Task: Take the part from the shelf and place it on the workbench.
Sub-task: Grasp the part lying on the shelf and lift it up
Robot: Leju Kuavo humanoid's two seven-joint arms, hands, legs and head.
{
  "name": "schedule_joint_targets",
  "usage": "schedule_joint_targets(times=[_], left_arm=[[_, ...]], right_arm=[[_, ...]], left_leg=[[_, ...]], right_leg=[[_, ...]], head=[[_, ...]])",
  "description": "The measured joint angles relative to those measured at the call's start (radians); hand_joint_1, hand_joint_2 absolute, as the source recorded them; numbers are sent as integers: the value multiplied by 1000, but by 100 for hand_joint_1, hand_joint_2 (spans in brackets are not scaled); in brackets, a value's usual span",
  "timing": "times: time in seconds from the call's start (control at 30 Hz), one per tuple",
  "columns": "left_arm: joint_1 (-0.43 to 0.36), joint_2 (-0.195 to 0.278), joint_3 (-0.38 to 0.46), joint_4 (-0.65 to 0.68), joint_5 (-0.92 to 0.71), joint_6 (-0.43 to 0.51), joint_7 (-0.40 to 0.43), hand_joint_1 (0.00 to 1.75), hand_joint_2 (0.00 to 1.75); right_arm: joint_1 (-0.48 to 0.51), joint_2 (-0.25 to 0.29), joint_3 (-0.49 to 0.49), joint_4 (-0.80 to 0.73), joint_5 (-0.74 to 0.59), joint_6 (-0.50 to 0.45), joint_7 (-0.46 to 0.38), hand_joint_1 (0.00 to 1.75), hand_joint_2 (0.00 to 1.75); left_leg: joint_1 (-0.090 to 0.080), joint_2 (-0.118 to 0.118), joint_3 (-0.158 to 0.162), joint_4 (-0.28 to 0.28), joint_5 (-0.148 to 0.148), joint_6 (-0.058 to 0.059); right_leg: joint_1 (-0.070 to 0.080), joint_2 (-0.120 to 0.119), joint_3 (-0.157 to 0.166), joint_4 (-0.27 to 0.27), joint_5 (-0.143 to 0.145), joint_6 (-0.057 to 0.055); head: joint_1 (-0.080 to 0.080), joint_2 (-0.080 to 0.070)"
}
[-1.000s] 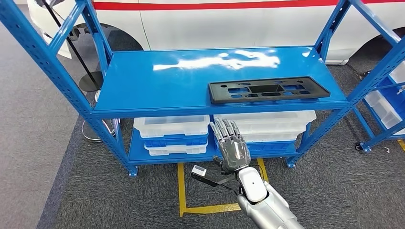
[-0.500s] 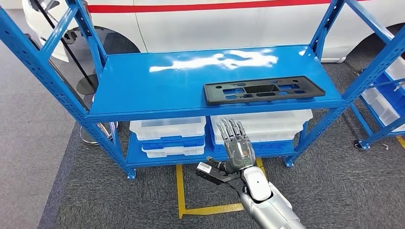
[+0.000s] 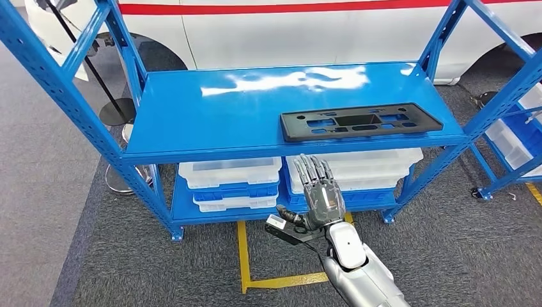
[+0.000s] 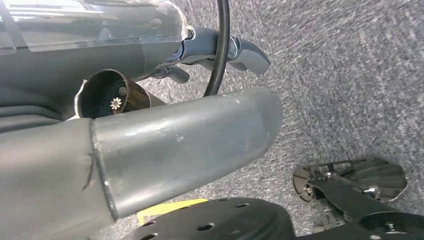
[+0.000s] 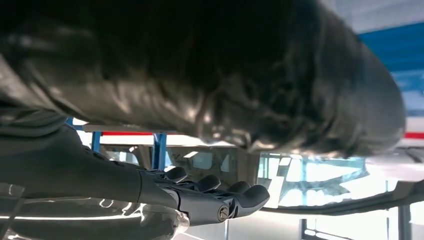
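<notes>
The part [image 3: 361, 121] is a flat black plastic panel with several cut-outs. It lies on the right half of the blue shelf's top board [image 3: 211, 115], close to the front edge. My right hand [image 3: 321, 192] is raised in front of the shelf, below that edge and a little left of the part. Its fingers are stretched out and apart, holding nothing and touching nothing. In the right wrist view the same fingers [image 5: 215, 195] point toward the shelf. My left hand [image 4: 190, 145] hangs over the grey carpet, its fingers [image 4: 247, 52] loose and empty.
White and blue bins [image 3: 230, 173] are stacked on the lower board behind my right hand. A white car [image 3: 319, 32] stands behind the shelf. A second blue rack [image 3: 518, 128] stands at the right. Yellow tape [image 3: 243, 256] marks the carpet.
My right hand has risen slightly and moved to the right, closer under the shelf's front edge. The view has shifted a little. The part lies where it was.
</notes>
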Motion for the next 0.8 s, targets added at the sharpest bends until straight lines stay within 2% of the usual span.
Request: schedule_joint_targets(times=[0.07,0.13,0.17,0.23,0.3,0.33,0.37,0.4,0.43,0.5,0.53,0.67,0.73,0.77,0.8], left_arm=[[-1,0,0,0,-1,0,0,0,0],[-1,0,0,0,-3,0,0,0,0],[-1,0,1,0,-4,0,0,0,0],[-1,1,1,0,-6,0,0,0,0],[-1,1,1,0,-7,0,0,0,0],[0,1,1,0,-7,0,0,0,0],[1,1,1,0,-7,0,0,0,0],[2,1,1,0,-7,0,1,0,0],[2,1,1,0,-8,0,1,0,0],[2,2,1,0,-9,0,1,0,0],[1,2,1,0,-10,0,1,0,0],[0,2,2,0,-16,0,2,0,0],[-1,3,2,0,-19,0,3,0,0],[-1,2,2,0,-20,0,3,0,0],[-1,2,3,0,-21,0,3,0,0]], right_arm=[[1,0,-2,-6,0,0,0,0,0],[2,-1,-3,-11,1,-1,0,0,0],[2,-1,-3,-14,2,-1,0,0,0],[2,-1,-3,-18,5,-3,1,0,0],[5,-1,-3,-19,8,-4,2,0,0],[7,-1,-3,-19,9,-4,2,0,0],[8,-1,-3,-19,10,-3,3,0,0],[9,-1,-3,-19,10,-3,3,0,0],[9,-1,-3,-19,10,-3,4,0,0],[9,-1,-4,-20,6,-3,4,0,0],[8,-1,-4,-21,1,-3,3,0,0],[8,0,-5,-26,-9,-7,-1,0,0],[9,-1,-6,-29,2,-16,7,0,0],[10,-1,-7,-30,7,-19,11,0,0],[12,-1,-8,-30,11,-22,15,0,44]], left_leg=[[-2,7,2,0,-4,-8],[-3,11,5,3,-11,-17],[-2,9,-1,19,-24,-21],[3,1,-44,112,-76,-32],[9,-2,-114,245,-128,-41],[12,-2,-137,284,-133,-45],[15,-1,-143,286,-118,-47],[17,-1,-129,247,-86,-49],[20,-1,-101,182,-44,-50],[21,-3,-44,58,6,-48],[20,-5,-29,25,14,-44],[17,-7,-20,5,13,-18],[19,-6,-15,-3,15,-5],[18,-6,-14,-4,14,-1],[17,-6,-14,-3,13,3]], right_leg=[[7,-4,13,-30,-1,-5],[1,3,18,-37,2,-10],[-4,5,22,-42,4,-14],[-10,7,29,-47,5,-20],[-11,9,31,-47,3,-22],[-11,10,32,-46,1,-22],[-11,12,34,-44,-2,-21],[-13,15,37,-43,-5,-19],[-14,17,42,-41,-10,-15],[-14,20,46,-35,-19,-5],[-13,21,46,-34,-21,1],[-12,22,44,-29,-31,23],[-14,21,15,36,-71,31],[-14,20,-16,99,-101,33],[-13,20,-53,169,-129,35]], head=[[0,0],[0,0],[0,0],[0,0],[0,0],[-1,0],[-1,0],[-1,0],[-1,0],[0,0],[0,0],[0,0],[1,0],[1,0],[1,0]])
